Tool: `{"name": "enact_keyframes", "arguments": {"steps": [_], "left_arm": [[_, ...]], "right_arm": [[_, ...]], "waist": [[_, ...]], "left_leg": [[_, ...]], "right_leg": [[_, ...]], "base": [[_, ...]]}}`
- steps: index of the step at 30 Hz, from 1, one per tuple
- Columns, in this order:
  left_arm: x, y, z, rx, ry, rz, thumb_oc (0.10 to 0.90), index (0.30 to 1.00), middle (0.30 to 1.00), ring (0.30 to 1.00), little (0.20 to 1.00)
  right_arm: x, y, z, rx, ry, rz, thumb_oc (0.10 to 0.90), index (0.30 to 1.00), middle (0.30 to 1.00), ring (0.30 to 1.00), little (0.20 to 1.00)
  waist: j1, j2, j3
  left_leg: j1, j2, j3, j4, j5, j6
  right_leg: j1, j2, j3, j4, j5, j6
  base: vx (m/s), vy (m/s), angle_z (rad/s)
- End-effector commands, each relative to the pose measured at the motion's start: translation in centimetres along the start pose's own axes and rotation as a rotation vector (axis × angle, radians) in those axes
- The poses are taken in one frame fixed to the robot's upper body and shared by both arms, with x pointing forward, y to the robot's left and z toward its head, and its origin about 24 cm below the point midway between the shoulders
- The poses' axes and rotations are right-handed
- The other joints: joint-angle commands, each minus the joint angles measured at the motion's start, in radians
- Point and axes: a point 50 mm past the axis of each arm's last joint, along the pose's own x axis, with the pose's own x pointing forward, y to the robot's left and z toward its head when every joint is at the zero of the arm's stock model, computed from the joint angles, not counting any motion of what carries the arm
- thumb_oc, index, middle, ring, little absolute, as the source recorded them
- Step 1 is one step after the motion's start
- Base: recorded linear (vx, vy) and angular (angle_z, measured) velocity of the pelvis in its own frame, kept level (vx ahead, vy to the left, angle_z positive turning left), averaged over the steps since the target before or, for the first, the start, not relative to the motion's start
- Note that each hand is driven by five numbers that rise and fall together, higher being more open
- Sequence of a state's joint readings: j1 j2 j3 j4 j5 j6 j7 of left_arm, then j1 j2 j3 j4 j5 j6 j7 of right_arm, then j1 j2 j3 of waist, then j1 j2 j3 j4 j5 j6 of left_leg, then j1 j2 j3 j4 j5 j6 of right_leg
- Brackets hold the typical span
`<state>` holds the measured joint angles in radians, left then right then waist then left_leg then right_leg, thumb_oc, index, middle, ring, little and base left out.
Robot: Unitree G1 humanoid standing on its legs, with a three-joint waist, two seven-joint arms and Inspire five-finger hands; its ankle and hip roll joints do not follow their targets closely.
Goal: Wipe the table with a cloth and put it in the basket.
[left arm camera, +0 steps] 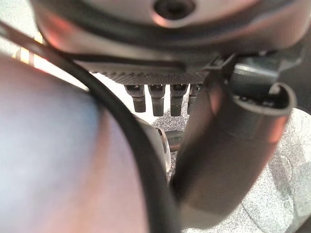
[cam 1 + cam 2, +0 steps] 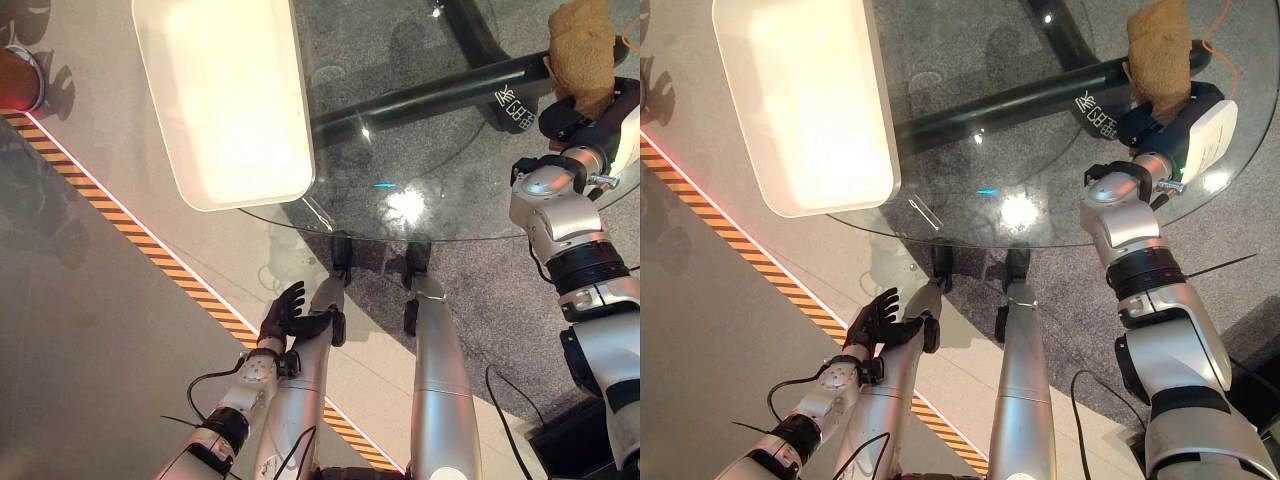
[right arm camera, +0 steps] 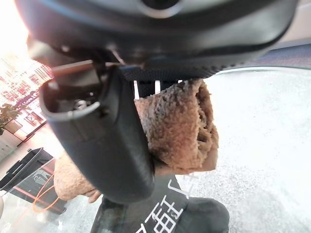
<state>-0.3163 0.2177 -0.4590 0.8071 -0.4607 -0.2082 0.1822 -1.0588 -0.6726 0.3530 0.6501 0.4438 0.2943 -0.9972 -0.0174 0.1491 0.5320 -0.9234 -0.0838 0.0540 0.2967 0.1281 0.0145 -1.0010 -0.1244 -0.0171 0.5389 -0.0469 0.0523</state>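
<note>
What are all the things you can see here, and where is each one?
Table: one, round clear glass with dark legs, in front of the robot.
Basket: one, white, on the table's left side, partly over the edge.
Cloth: one, brown, bunched up over the table's far right side, in the right hand.
Striped tape: one orange-and-black line, running across the floor on the left.
Right hand: dark, curled round the cloth.
Left hand: dark, fingers straight, hanging low below the table edge, holding nothing.

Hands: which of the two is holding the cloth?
The right hand, over the far right of the glass table, is curled round the brown cloth. The left hand hangs open below the table's near edge, holding nothing.
</note>
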Motion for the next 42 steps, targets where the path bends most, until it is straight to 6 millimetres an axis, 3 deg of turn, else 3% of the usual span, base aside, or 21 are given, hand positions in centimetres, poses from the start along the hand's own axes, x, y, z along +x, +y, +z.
{"name": "enact_keyframes", "arguments": {"steps": [1, 9, 15, 26, 36, 42], "left_arm": [[-1.8, 0.9, -4.0, 0.013, 0.139, 0.043, 0.8, 0.9, 0.9, 0.9, 0.9], [-2.1, 1.0, -4.0, -0.003, 0.134, 0.05, 0.8, 0.9, 0.9, 0.9, 0.9], [-2.0, 0.8, -3.8, -0.015, 0.122, 0.055, 0.8, 0.9, 0.9, 0.9, 0.9], [-2.4, 0.7, -4.5, -0.015, 0.122, 0.058, 0.8, 0.9, 0.9, 0.9, 0.9], [-2.3, 0.9, -4.3, 0.009, 0.101, 0.064, 0.8, 0.9, 0.9, 0.9, 0.9], [-2.1, 1.5, -3.9, 0.034, 0.095, 0.067, 0.8, 0.9, 0.9, 0.9, 0.9]], "right_arm": [[0.0, -0.4, 0.3, 0.021, -0.056, 0.025, 0.1, 0.3, 0.3, 0.3, 0.2], [-0.9, -0.8, 4.0, 0.046, -0.259, 0.055, 0.1, 0.3, 0.3, 0.3, 0.2], [-3.2, 0.7, 5.7, -0.006, -0.365, 0.206, 0.1, 0.3, 0.3, 0.3, 0.2], [-8.9, 5.2, 3.4, -0.142, -0.386, 0.551, 0.1, 0.3, 0.3, 0.3, 0.2], [-12.5, 7.3, 1.7, -0.191, -0.393, 0.748, 0.1, 0.3, 0.3, 0.3, 0.2], [-15.7, 8.6, 1.5, -0.203, -0.452, 1.011, 0.1, 0.3, 0.3, 0.3, 0.2]], "waist": [[-0.02, 0.103, -0.012], [-0.026, 0.102, -0.012], [-0.027, 0.101, -0.012], [-0.017, 0.096, -0.012], [-0.009, 0.088, -0.012], [-0.003, 0.079, -0.012]], "left_leg": [[-0.029, -0.021, -0.088, 0.079, -0.083, -0.038], [-0.027, -0.031, -0.087, 0.085, -0.089, -0.036], [-0.023, -0.036, -0.084, 0.08, -0.087, -0.034], [-0.031, -0.039, -0.082, 0.085, -0.081, -0.032], [-0.054, -0.04, -0.088, 0.094, -0.08, -0.031], [-0.055, -0.042, -0.094, 0.1, -0.08, -0.032]], "right_leg": [[-0.016, 0.062, 0.073, -0.066, 0.03, 0.031], [-0.017, 0.065, 0.086, -0.065, 0.034, 0.037], [-0.017, 0.069, 0.095, -0.071, 0.035, 0.037], [-0.021, 0.072, 0.098, -0.067, 0.035, 0.033], [-0.042, 0.075, 0.095, -0.054, 0.036, 0.036], [-0.041, 0.076, 0.09, -0.048, 0.034, 0.035]], "base": [[0.0, 0.0, 0.0], [0.02, 0.043, 0.0], [0.01, 0.041, 0.0], [0.01, 0.012, 0.01], [0.0, -0.008, 0.01], [0.0, -0.026, -0.01]]}}
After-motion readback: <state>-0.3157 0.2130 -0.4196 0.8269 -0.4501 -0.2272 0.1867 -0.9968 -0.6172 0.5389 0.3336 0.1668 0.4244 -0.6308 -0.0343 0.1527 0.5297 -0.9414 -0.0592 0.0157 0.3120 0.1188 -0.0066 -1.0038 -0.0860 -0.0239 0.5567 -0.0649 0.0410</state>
